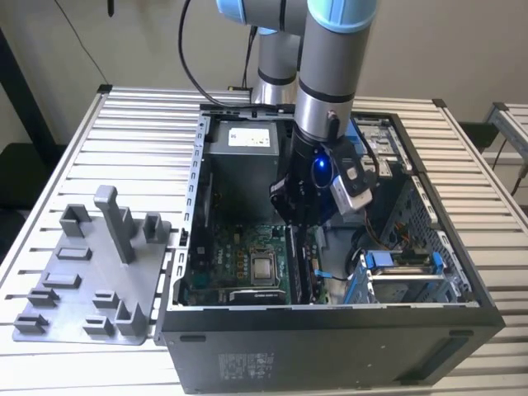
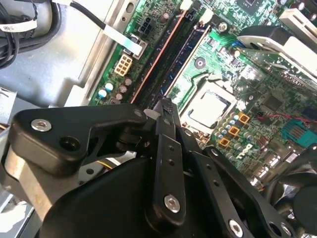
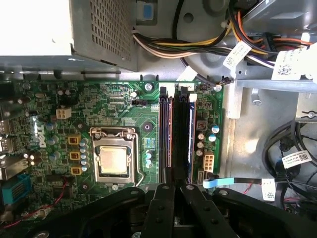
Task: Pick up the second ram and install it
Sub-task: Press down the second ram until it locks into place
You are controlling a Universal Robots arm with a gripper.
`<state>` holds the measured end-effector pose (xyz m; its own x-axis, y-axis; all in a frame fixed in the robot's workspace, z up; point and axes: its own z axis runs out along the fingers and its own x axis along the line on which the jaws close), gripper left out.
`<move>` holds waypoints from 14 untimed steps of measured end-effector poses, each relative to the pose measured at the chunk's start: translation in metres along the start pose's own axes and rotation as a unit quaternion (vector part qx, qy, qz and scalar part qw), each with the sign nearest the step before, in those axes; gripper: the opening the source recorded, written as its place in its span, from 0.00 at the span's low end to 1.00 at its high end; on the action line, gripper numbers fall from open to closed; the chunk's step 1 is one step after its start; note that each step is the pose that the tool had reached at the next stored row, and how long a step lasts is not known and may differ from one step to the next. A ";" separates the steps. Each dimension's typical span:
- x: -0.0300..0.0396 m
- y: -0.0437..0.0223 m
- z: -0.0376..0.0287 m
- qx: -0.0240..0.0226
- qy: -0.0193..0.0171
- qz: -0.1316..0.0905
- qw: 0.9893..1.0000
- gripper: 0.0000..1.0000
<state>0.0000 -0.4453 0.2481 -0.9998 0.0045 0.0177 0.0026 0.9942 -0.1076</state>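
Long thin dark memory stick (image 3: 181, 130) is being seated in black slot of green motherboard (image 3: 109, 104), long axis parallel to slot. Black gripper (image 3: 173, 187) is being held directly above stick, fingers pressed together on its near end.

Cables (image 3: 208, 47), drive cage (image 1: 404, 276) crowd slots (image 3: 176, 134).
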 end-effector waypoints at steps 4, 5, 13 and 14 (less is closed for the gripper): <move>0.0000 0.0000 -0.0001 0.001 -0.003 -0.029 1.000 0.11; 0.0000 0.0000 0.0000 0.001 -0.004 -0.038 0.999 0.11; 0.0000 0.0000 0.0000 0.002 -0.012 -0.110 0.994 0.11; 0.0000 0.0000 0.0000 0.002 -0.013 -0.119 0.993 0.11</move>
<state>0.0000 -0.4452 0.2481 -0.9723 -0.2332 0.0176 -0.2337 0.9663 -0.1076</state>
